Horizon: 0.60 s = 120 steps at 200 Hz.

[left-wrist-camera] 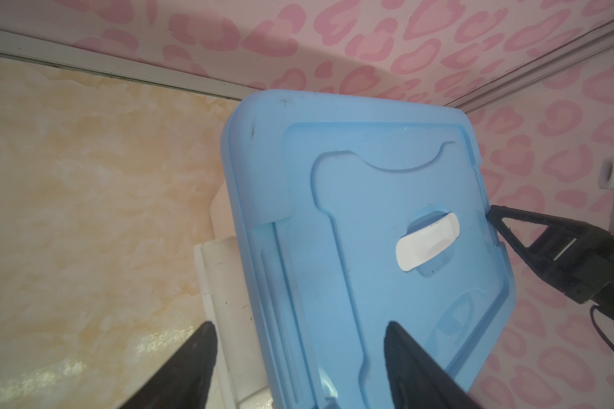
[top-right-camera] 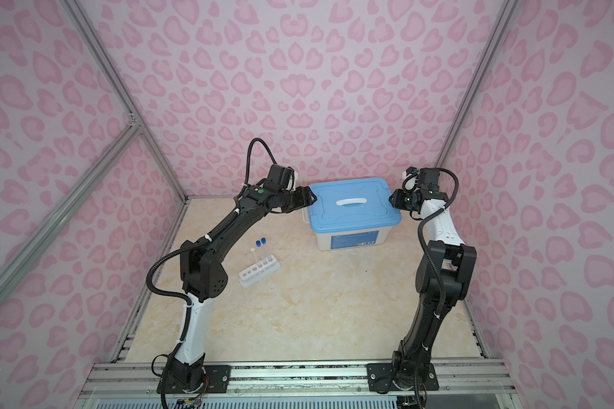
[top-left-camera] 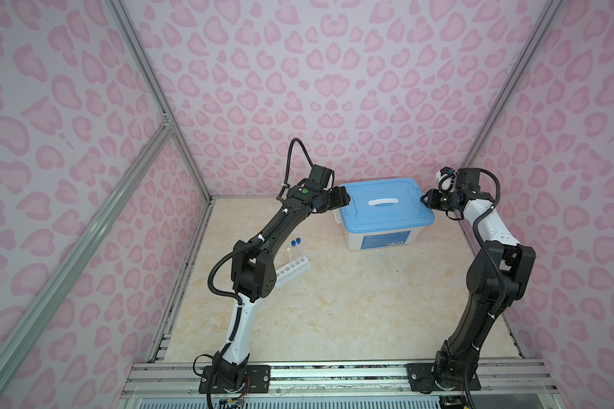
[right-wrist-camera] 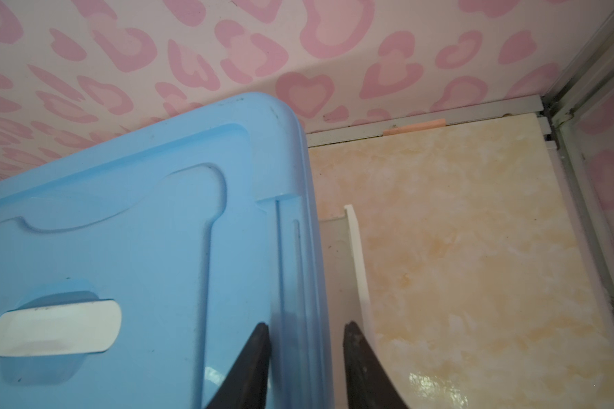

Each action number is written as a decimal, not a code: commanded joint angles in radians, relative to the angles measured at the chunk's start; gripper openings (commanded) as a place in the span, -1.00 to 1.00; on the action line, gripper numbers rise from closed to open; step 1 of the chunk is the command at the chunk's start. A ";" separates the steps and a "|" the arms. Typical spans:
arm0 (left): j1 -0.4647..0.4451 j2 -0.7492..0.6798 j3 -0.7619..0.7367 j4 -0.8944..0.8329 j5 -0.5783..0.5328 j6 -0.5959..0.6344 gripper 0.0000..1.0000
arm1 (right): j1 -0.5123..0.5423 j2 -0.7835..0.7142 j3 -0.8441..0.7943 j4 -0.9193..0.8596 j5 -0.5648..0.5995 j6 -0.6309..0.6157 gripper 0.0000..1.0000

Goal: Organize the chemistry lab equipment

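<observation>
Left gripper (left-wrist-camera: 298, 324): jaws wide, holding nothing, straddling the 9 o'clock short edge of the blue lid (left-wrist-camera: 362, 198). One finger sits over the lid top, the other outside the rim above the swung-out white side latch (left-wrist-camera: 224, 269). Right gripper (right-wrist-camera: 305, 324): jaws much narrower, with the rim of the 3 o'clock short edge between them; can't tell whether they pinch it or just bracket it. Key relation: the lid's long axis runs 9-to-3, straight between the two grippers, so each has a short edge in its gap. My read is that a two-arm lid lift comes next, and it hinges on both rims sitting squarely between the fingers. The lid looks seated on the white bin (top-left-camera: 376, 240), at 12 o'clock on the tabletop (top-left-camera: 351, 311); contents hidden. Task gear: six-hole rack (top-right-camera: 259, 274) at about 9 o'clock on the table, well apart from both grippers, toward 7 o'clock from the left fingers, left arm nearer. It holds two blue-capped test tubes (top-right-camera: 258, 243) and one white-capped test tube (top-right-camera: 252, 250), upright at one end; the other three holes are empty. No other lab items visible on the table.
</observation>
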 commanded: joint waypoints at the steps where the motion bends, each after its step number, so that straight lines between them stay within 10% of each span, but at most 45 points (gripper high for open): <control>1: 0.000 -0.034 0.019 -0.007 -0.015 0.036 0.53 | -0.005 0.011 -0.008 0.003 -0.039 0.021 -0.29; 120: 0.022 -0.111 -0.041 0.001 -0.020 0.072 0.54 | 0.015 -0.125 -0.238 0.119 -0.064 0.088 -0.31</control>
